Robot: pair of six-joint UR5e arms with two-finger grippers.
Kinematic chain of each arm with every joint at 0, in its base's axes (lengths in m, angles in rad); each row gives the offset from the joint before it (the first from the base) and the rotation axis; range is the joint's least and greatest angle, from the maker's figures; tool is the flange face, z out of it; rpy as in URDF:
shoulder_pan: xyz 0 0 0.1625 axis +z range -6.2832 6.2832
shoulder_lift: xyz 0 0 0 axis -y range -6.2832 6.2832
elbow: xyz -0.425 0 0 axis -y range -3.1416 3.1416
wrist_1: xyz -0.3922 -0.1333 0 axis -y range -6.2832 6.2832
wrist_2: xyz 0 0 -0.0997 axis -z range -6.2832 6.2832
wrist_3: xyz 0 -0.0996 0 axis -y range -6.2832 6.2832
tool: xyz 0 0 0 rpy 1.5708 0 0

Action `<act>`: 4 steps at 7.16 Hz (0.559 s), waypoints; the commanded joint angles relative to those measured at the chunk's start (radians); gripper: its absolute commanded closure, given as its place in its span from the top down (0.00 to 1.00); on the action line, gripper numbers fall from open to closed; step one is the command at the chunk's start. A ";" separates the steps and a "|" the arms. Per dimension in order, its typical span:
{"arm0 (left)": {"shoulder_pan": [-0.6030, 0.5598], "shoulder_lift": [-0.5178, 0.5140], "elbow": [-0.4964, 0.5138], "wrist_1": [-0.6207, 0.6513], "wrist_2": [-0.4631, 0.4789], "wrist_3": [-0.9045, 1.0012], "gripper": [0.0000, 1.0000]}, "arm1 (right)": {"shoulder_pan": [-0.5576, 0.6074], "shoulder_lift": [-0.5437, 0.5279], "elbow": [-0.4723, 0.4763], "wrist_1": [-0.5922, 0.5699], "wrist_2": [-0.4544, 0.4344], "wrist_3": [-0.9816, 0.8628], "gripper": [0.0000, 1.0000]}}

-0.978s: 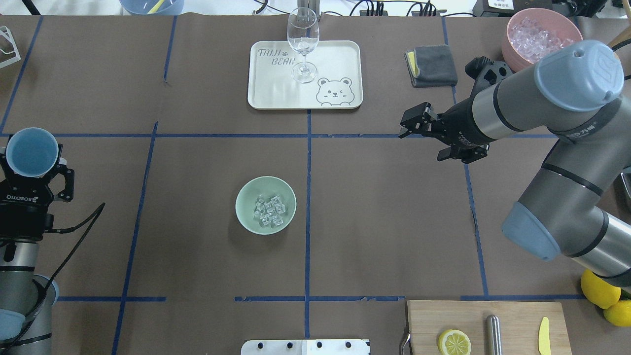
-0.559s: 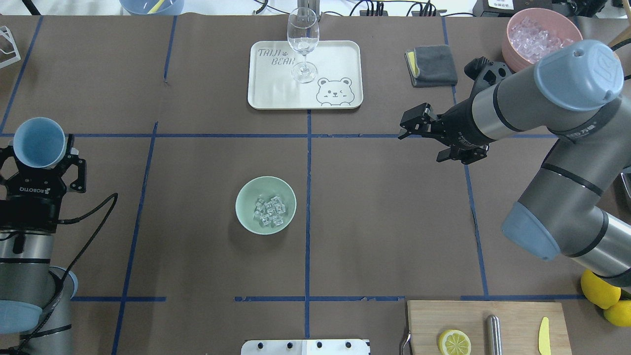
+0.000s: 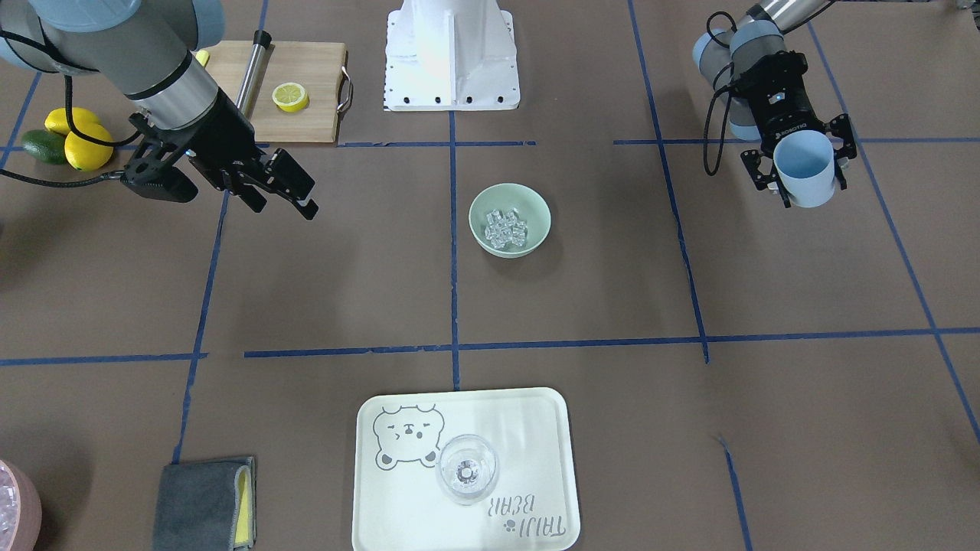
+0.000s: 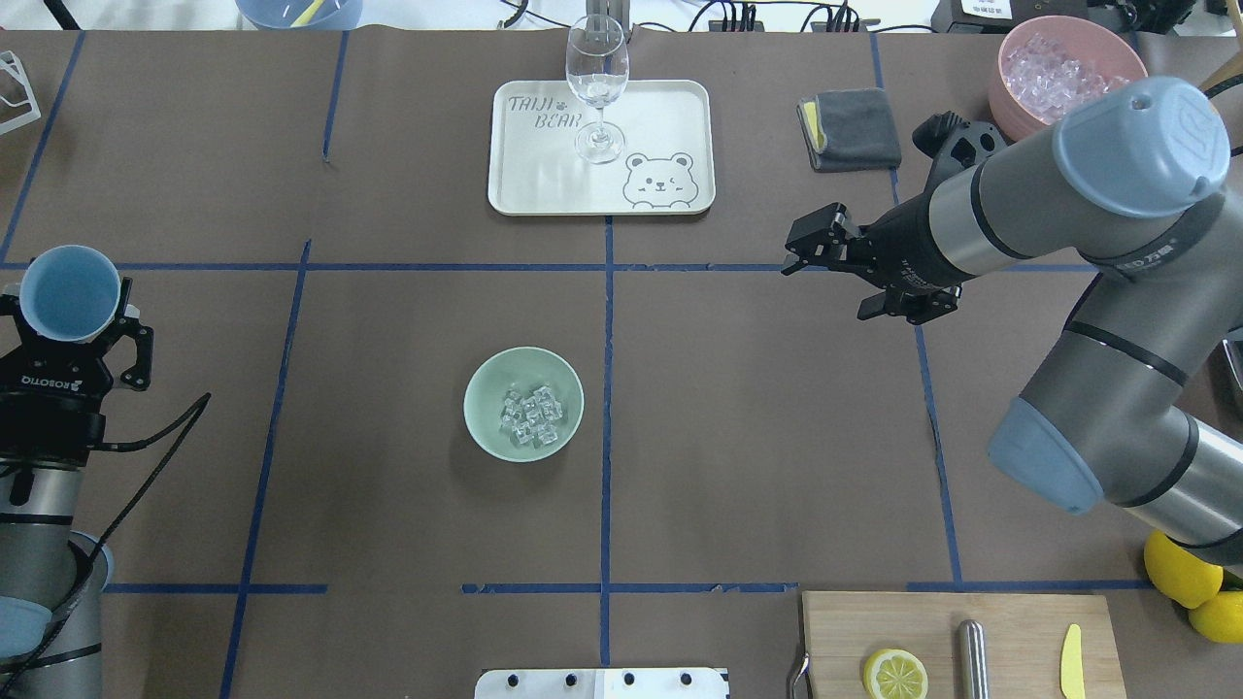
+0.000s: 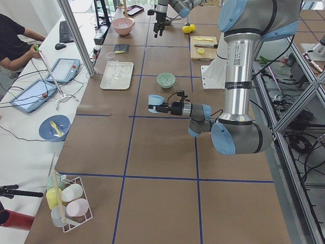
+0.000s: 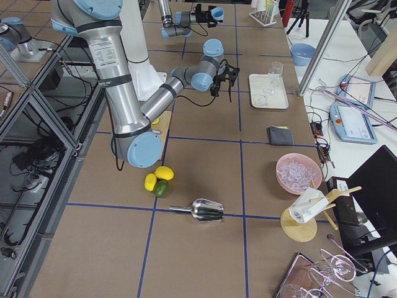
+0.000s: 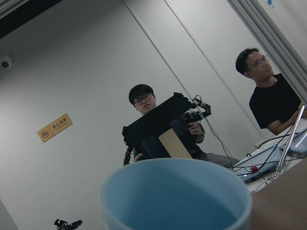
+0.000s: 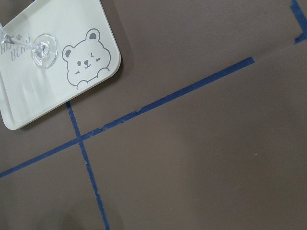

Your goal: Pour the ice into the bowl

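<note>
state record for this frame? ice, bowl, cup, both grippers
ice: piled in the bowl
bowl: on the table near its centre, clear of both arms
cup: blue, held by the left gripper, no ice visible inside
left gripper: shut on cup, off to the bowl's side
right gripper: open, empty, above the table
pour: looks done

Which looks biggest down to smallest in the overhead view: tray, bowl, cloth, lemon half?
1. tray
2. bowl
3. cloth, a little smaller than the bowl
4. lemon half
All sit low, so nearness to the camera hardly skews this.
</note>
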 commanded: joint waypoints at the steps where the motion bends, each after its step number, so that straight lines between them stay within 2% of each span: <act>1: 0.000 0.031 -0.002 0.000 -0.012 0.167 0.00 | -0.001 0.000 0.001 0.000 0.000 0.000 1.00; 3: 0.006 0.052 -0.005 0.002 -0.016 0.317 0.00 | -0.001 0.000 -0.001 0.000 0.000 0.000 1.00; 4: 0.016 0.051 -0.005 0.000 -0.016 0.315 0.00 | -0.002 0.000 -0.001 0.002 0.000 0.000 1.00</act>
